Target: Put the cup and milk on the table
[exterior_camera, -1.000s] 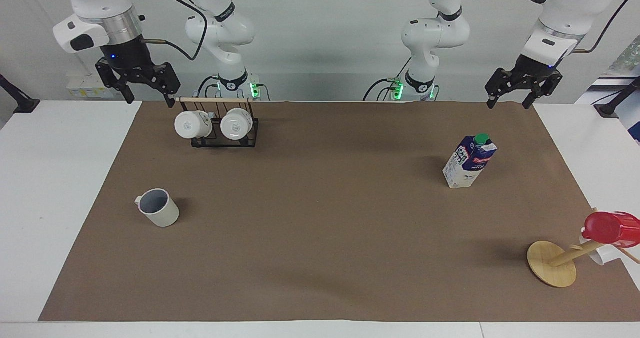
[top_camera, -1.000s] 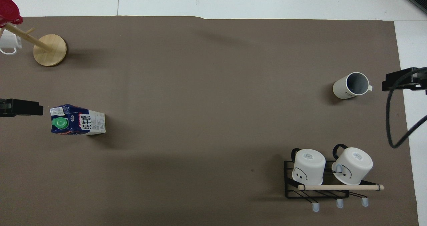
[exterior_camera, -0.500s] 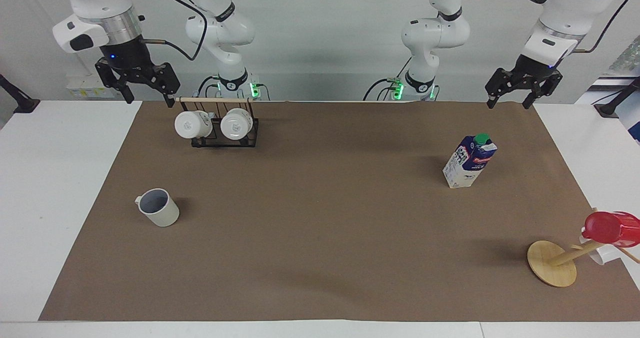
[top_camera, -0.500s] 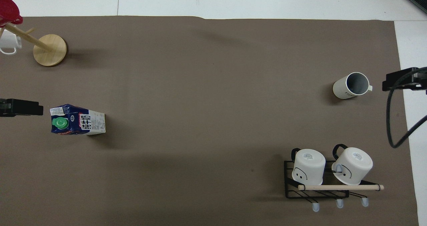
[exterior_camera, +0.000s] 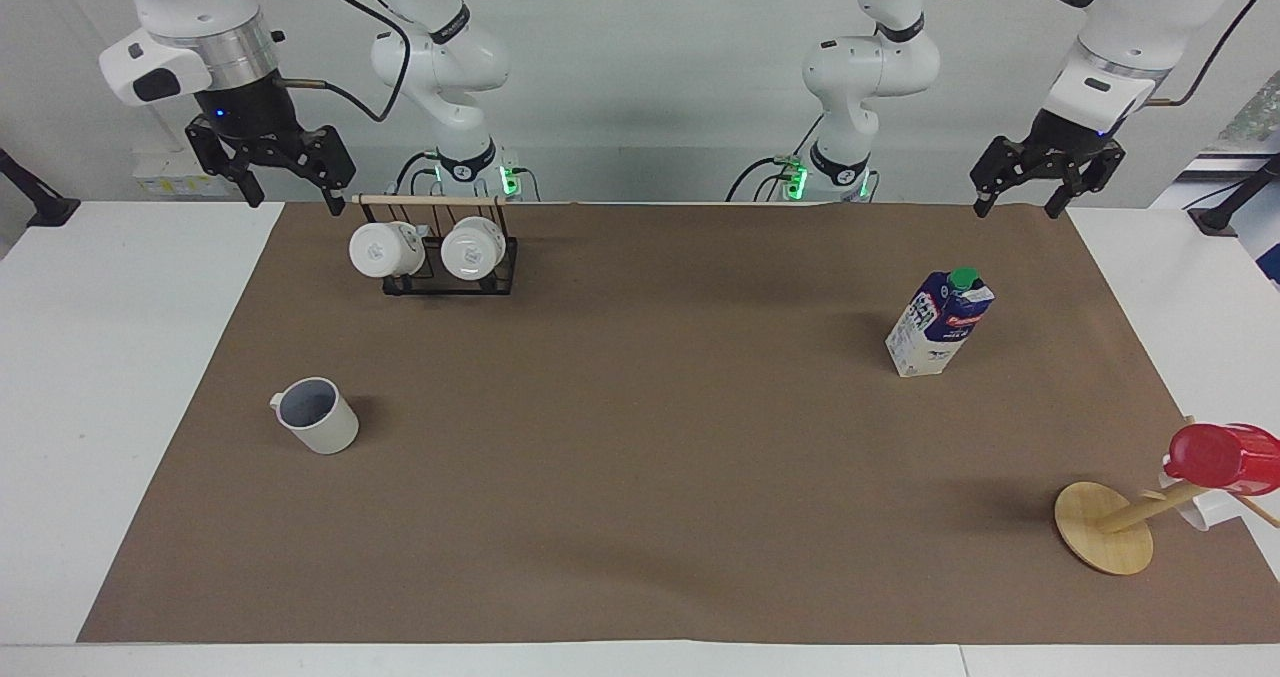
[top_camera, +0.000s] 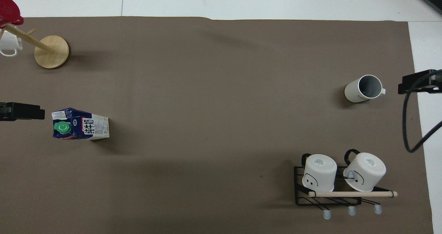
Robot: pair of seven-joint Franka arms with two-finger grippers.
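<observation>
In the facing view the cup [exterior_camera: 317, 416] stands upright on the brown paper of the table [exterior_camera: 640, 517] at about eight o'clock, toward the right arm's end, and the milk [exterior_camera: 939, 323] stands upright at about three o'clock, toward the left arm's end, while the right gripper [exterior_camera: 290, 194] at eleven o'clock and the left gripper [exterior_camera: 1019, 205] at one o'clock hang spread and empty, raised over the robots' edge. In the overhead view the cup [top_camera: 363, 89] sits at three o'clock and the milk [top_camera: 80, 128] at nine o'clock, each well apart from the black mug rack [top_camera: 331, 189] at five o'clock and the wooden stand [top_camera: 51, 51] at ten o'clock.
</observation>
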